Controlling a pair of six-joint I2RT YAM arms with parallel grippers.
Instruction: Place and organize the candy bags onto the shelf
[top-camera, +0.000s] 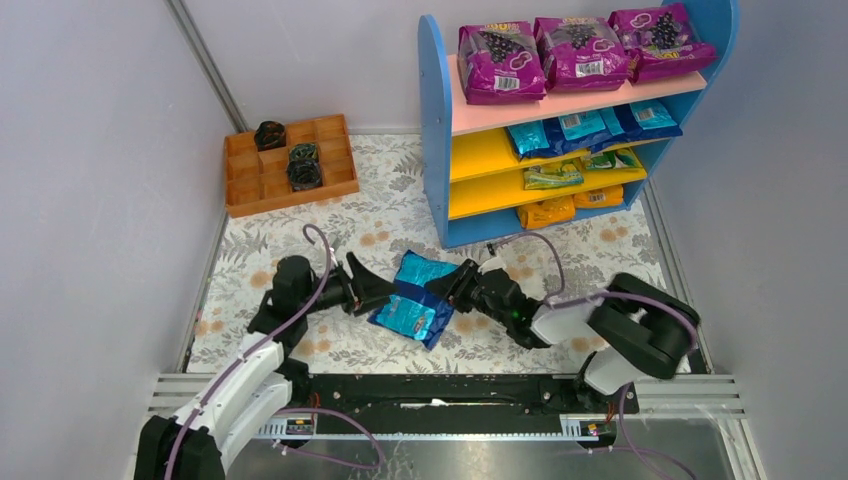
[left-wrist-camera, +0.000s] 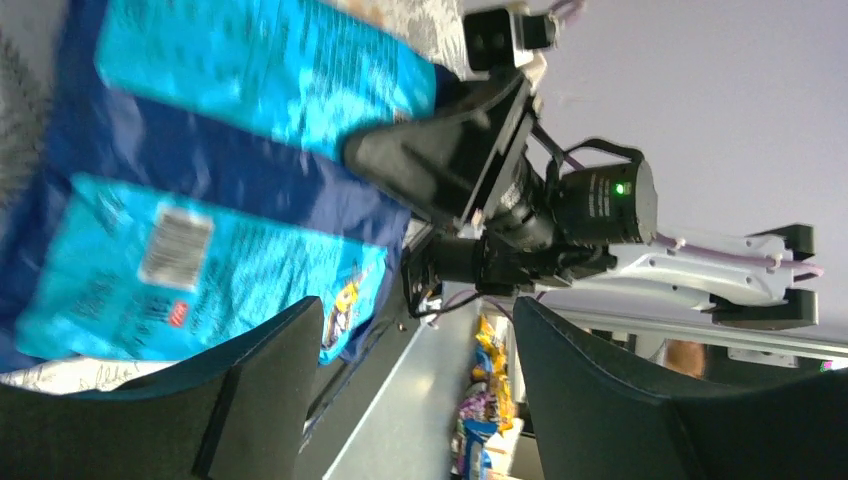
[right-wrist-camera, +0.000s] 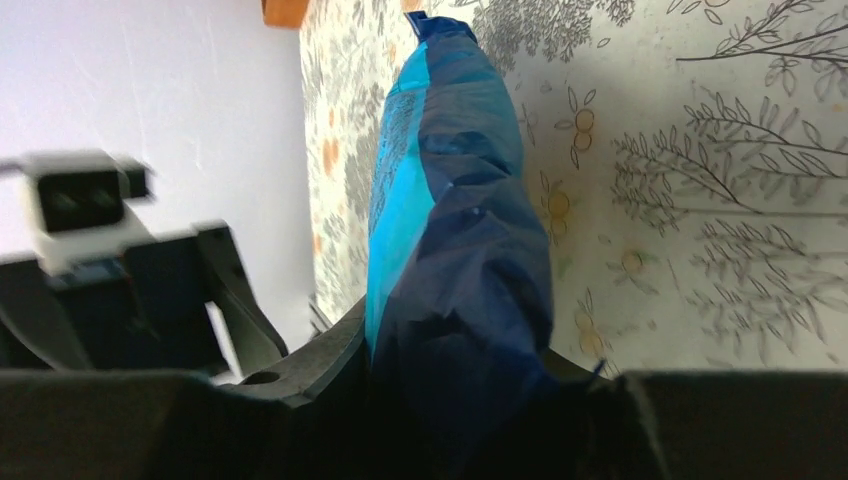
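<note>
One shiny blue candy bag is over the floral mat. My right gripper (top-camera: 458, 285) is shut on the right edge of the bag (right-wrist-camera: 450, 200), whose dark blue end fills the space between the jaws of the right gripper (right-wrist-camera: 460, 365). My left gripper (top-camera: 375, 290) stands open just left of the bag, and nothing is between the fingers of the left gripper (left-wrist-camera: 415, 335). The bag shows in the left wrist view. The shelf (top-camera: 435, 150) stands at the back right and holds blue, green-yellow and orange bags.
Three purple grape-print bags (top-camera: 580, 50) sit on the shelf's pink top board. An orange compartmented tray (top-camera: 245, 190) with two dark items stands at the back left. Grey walls close both sides. A metal rail (top-camera: 450, 395) runs along the near edge.
</note>
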